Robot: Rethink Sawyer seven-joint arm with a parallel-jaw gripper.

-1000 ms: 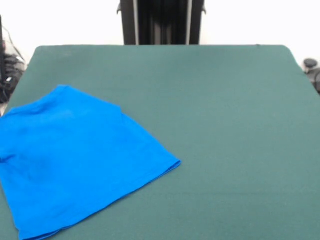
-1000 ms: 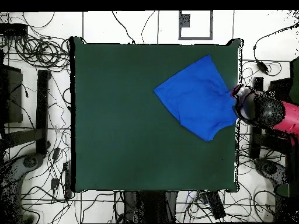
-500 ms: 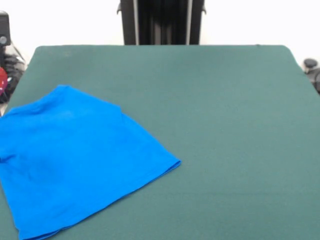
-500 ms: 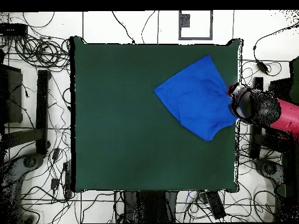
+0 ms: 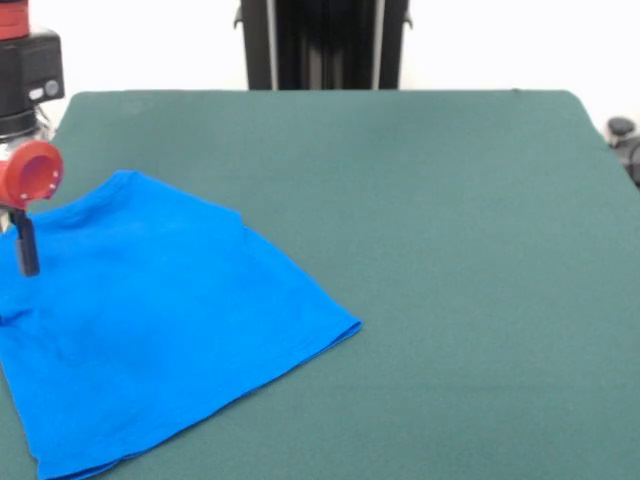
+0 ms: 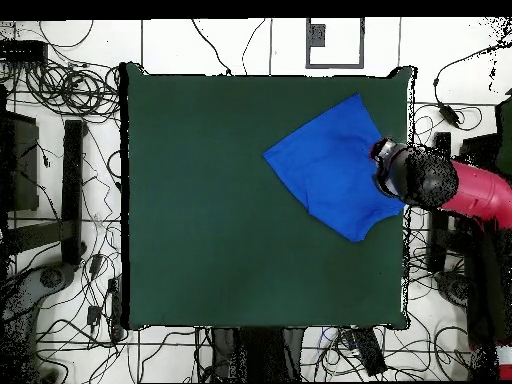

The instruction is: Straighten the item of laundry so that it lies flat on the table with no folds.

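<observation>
A: The arm is coming in from the side. A second ago the front view had none of it, and now the gripper is hanging over the shirt's edge.

B: Is it gripping anything?

A: Only one dark finger is showing below the red collar, so I cannot tell whether it is spread or pressed together, nor whether the tip is touching the cloth.

B: And the T-shirt?

A: It is lying directly beneath the gripper and spreading away from it, mostly flat, with its hem corner pointing toward the middle of the table. Nothing of it is lifting.

B: From overhead?

A: The gripper is sitting over the T-shirt at the table edge, and the shirt is lying where it was.
</observation>
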